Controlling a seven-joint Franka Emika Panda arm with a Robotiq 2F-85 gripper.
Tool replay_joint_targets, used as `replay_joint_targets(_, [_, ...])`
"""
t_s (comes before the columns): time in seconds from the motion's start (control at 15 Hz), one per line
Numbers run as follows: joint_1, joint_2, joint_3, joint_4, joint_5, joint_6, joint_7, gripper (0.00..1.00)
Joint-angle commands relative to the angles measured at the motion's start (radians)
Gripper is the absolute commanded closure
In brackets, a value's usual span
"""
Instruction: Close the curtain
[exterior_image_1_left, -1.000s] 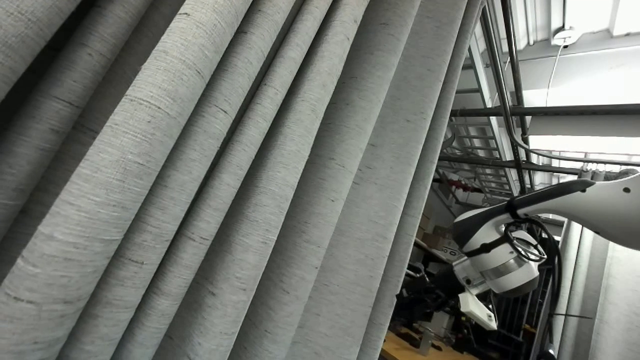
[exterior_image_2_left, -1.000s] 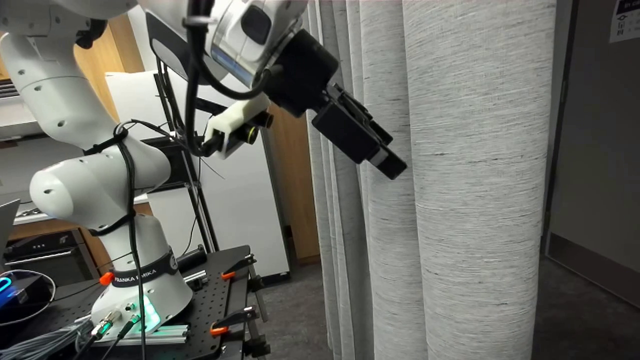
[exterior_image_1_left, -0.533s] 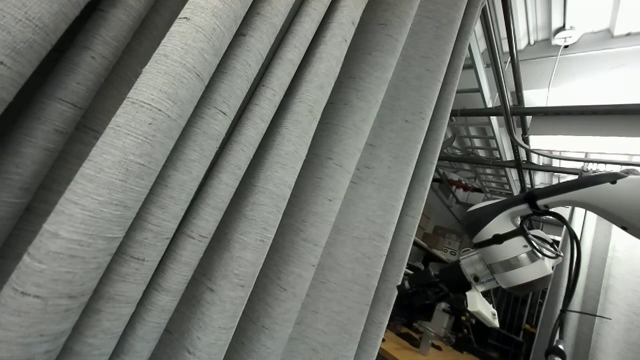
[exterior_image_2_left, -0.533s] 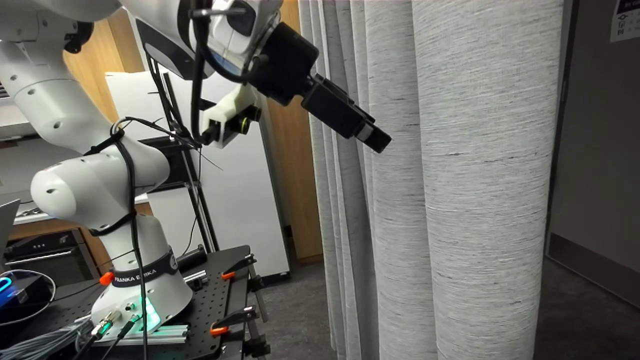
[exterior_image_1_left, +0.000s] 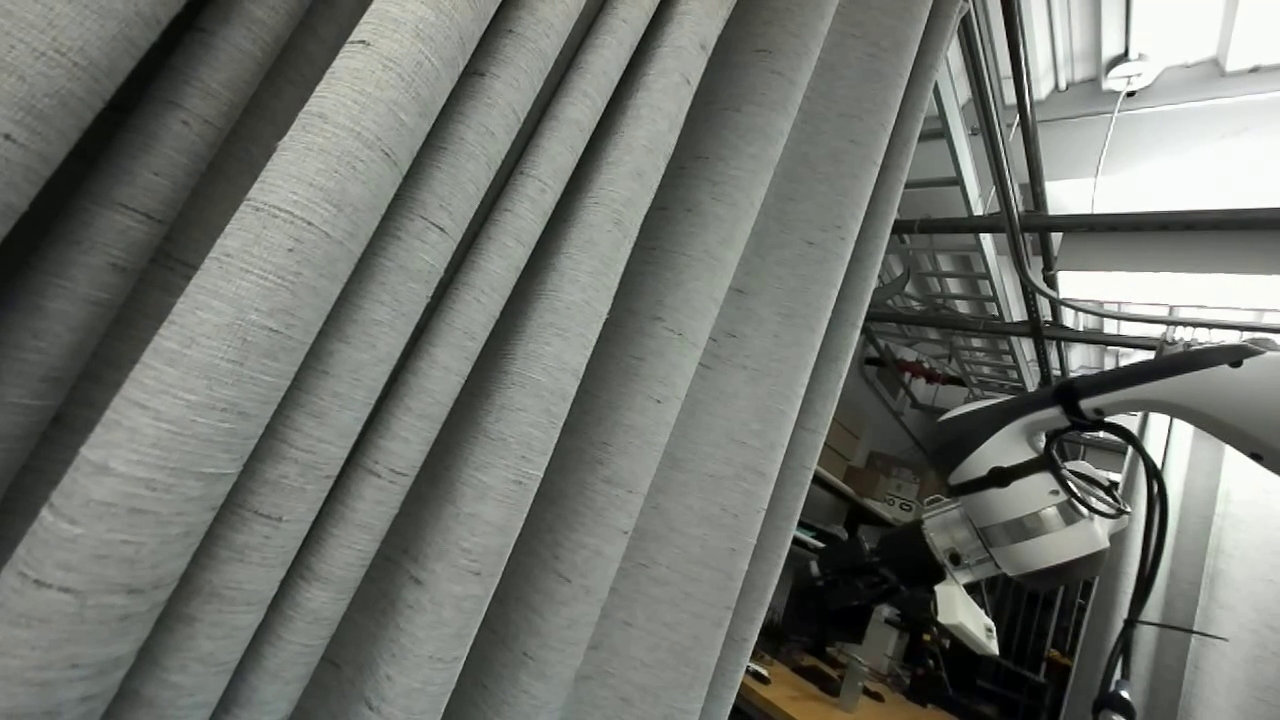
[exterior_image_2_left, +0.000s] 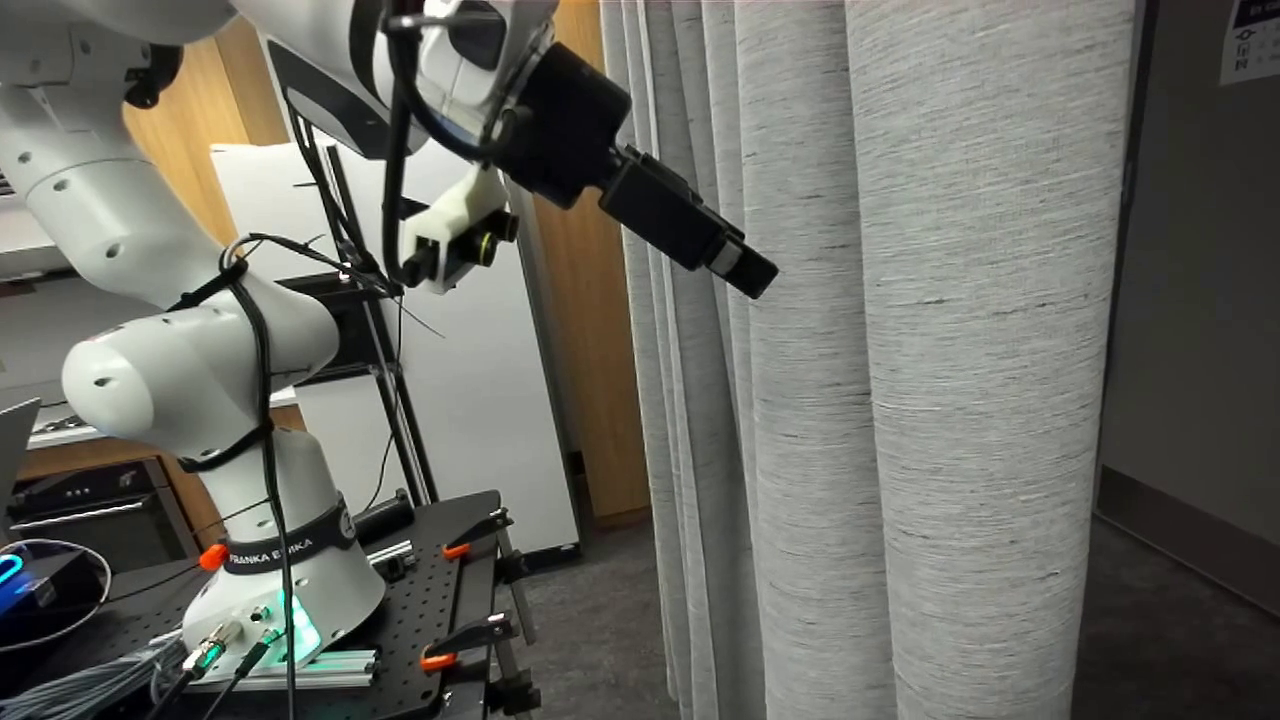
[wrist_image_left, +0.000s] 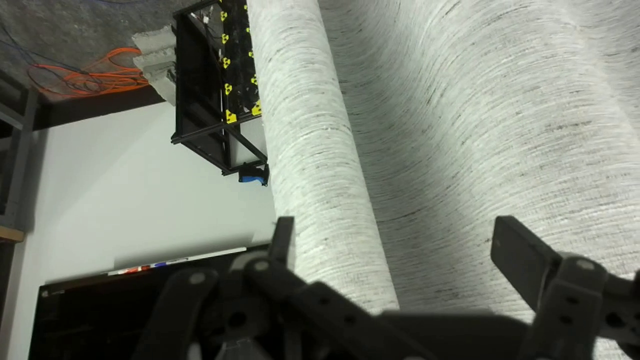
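On the black perforated table (exterior_image_2_left: 424, 574), the robot's base (exterior_image_2_left: 328, 588), two clamps (exterior_image_2_left: 472, 636) and, seemingly, grey cables (exterior_image_2_left: 92, 680).

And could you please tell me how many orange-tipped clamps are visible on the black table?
2: in an exterior view, the near clamp and the far clamp, both on the right edge of the table. Others may be hidden.

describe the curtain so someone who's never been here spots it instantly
In an exterior view, find the white robot arm and follow it to its black tool. Past the tip hangs the curtain, light grey and flecked; its long, deep pleats set it apart from the flat, dark panel seen beside it.
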Motion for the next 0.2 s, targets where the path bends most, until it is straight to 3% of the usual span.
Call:
replay_joint_targets(0.0, [0.086, -0.009, -0.079, -0.006, -0.058, 0.024, 0.04, 0.0])
replay_joint_targets(0.13, [0.086, -0.01, -0.079, -0.007, -0.058, 0.024, 0.04, 0.0])
